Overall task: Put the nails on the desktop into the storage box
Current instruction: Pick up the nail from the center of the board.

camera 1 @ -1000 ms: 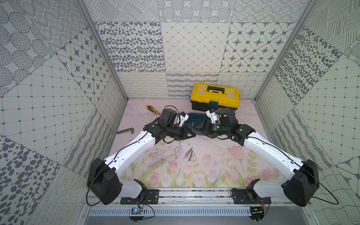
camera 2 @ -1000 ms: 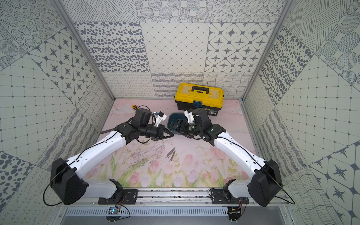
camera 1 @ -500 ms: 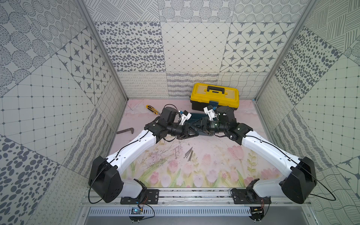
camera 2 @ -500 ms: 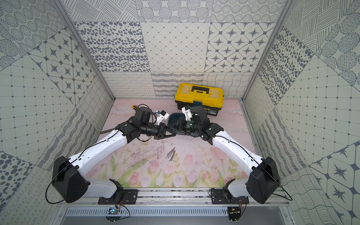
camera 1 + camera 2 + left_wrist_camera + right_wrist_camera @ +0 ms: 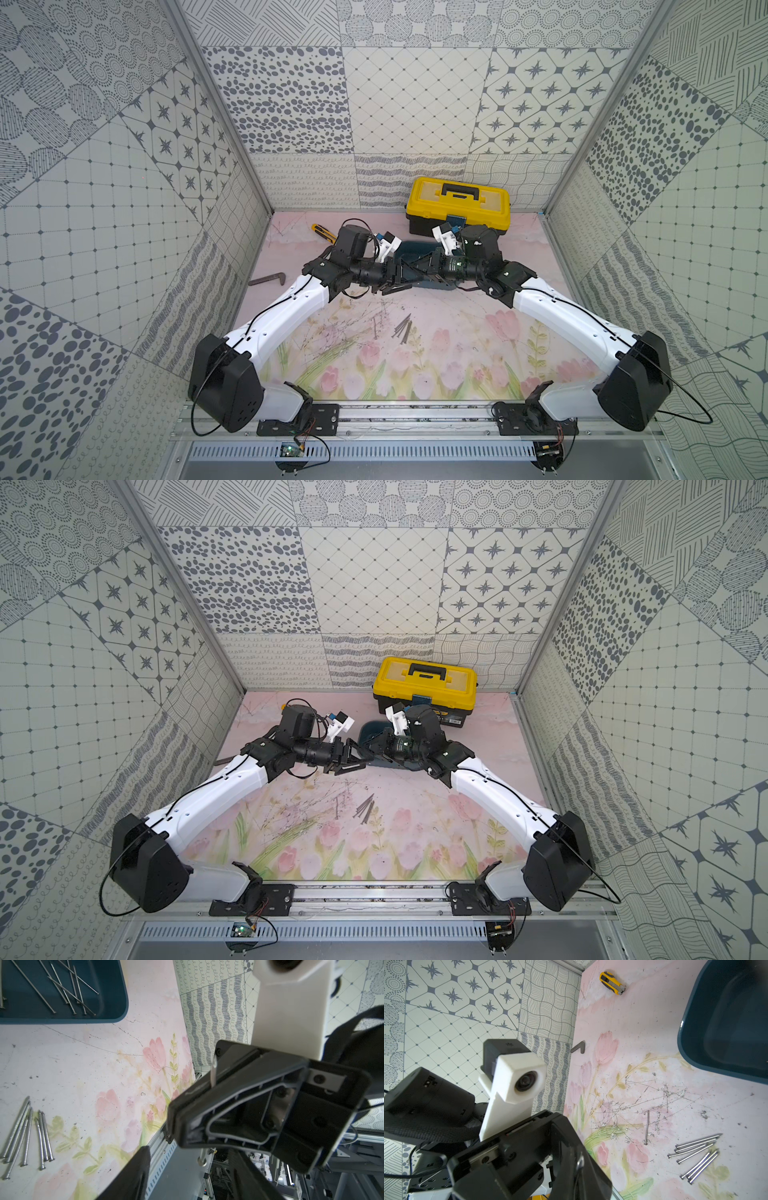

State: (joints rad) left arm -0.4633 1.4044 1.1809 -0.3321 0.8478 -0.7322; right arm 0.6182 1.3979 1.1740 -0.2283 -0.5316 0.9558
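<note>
Since the left gripper's jaws have spread, the right gripper's clamp the nail (handover done); box waits near them.

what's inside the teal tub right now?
Several thin nails lie crossed on the storage box floor in the left wrist view. The frame cuts off the rest, and in both top views the arms cover most of the box.

Desktop with nails, storage box (toolbox, knife)
</note>
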